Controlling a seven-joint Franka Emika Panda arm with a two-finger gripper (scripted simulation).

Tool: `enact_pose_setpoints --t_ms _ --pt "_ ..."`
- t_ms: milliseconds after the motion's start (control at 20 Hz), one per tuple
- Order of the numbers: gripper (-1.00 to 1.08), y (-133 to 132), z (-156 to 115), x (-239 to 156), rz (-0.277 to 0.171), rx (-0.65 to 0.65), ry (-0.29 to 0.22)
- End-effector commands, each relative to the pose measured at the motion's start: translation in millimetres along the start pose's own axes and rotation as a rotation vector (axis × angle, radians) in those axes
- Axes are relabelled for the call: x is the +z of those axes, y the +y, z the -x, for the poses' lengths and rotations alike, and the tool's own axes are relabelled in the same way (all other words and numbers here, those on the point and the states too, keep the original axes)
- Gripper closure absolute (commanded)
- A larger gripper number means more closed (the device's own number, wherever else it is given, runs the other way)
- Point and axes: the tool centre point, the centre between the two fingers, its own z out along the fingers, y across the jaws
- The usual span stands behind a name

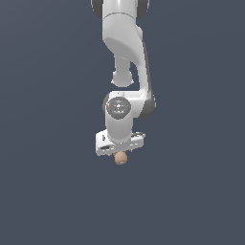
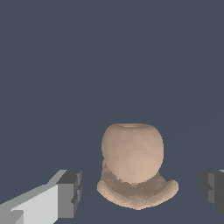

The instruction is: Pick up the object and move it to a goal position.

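The object (image 1: pixel 120 158) is a small tan-brown rounded lump with a wider cap part, showing just under the white hand of the arm in the exterior view. In the wrist view the object (image 2: pixel 132 157) fills the space between the two dark fingertips (image 2: pixel 70 192), and a gap shows on each side of it. My gripper (image 2: pixel 141 190) is open and straddles the object without touching it. In the exterior view the gripper (image 1: pixel 120 152) points straight down and its fingers are mostly hidden behind the hand.
A plain dark blue-grey surface (image 1: pixel 48 191) spreads all around. The white arm (image 1: pixel 125 52) comes down from the upper middle of the exterior view.
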Motion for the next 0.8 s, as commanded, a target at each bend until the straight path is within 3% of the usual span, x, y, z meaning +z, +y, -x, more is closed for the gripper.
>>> enact_pose_setpoints --t_ms 0,500,550,750 --pt "-0.92 0 1 12 0.000 -0.001 -0.001" --pt "-0.92 0 0 39 -0.001 -0.003 -0.001" --pt "1.08 0 0 39 -0.001 -0.003 -0.001" --pt "1.08 0 0 39 -0.001 -0.003 -0.001"
